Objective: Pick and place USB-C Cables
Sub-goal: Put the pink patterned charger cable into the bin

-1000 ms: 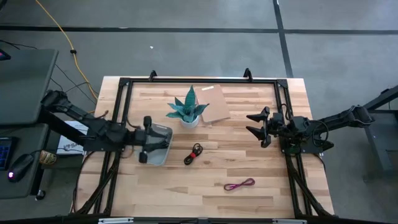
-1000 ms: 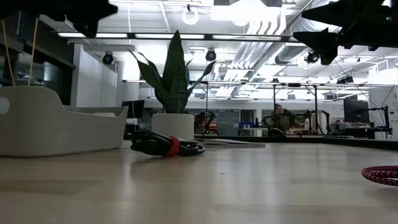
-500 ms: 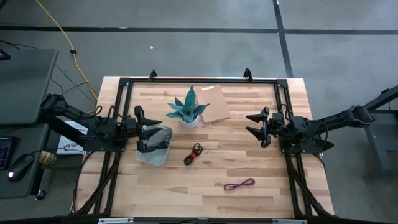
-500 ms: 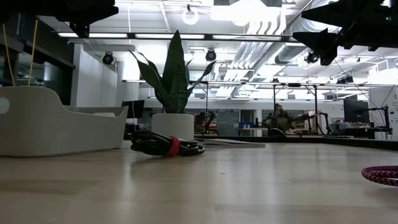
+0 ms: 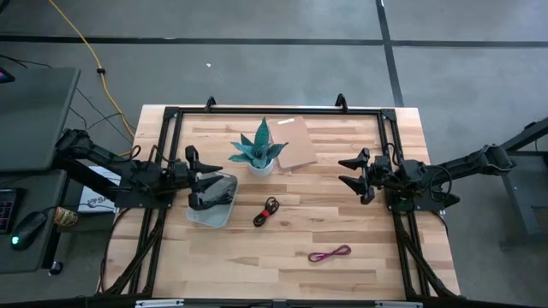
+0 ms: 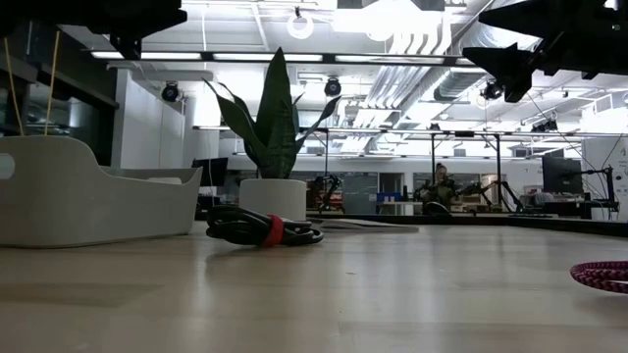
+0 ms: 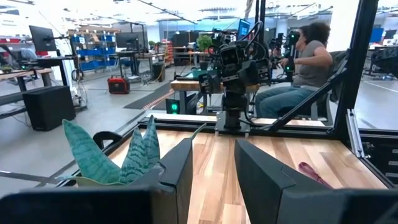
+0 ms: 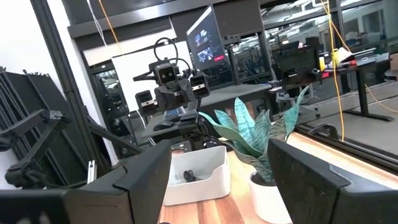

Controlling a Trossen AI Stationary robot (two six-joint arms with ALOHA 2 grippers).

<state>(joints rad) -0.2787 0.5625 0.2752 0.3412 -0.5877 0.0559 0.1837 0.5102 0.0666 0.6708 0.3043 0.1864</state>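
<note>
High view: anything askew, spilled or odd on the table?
Nothing spilled or damaged. The white bin sits skewed to the table edges, cables inside. The black cable with red tie and the magenta cable lie loose on the wood. The plant stands upright.

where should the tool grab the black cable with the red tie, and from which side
Grip the black cable with the red tie across its bundled middle at the red tie, coming straight down from above. It lies flat and low on the table, so a side approach has little to catch. The strands are gathered at the tie, and open wood surrounds it.
</note>
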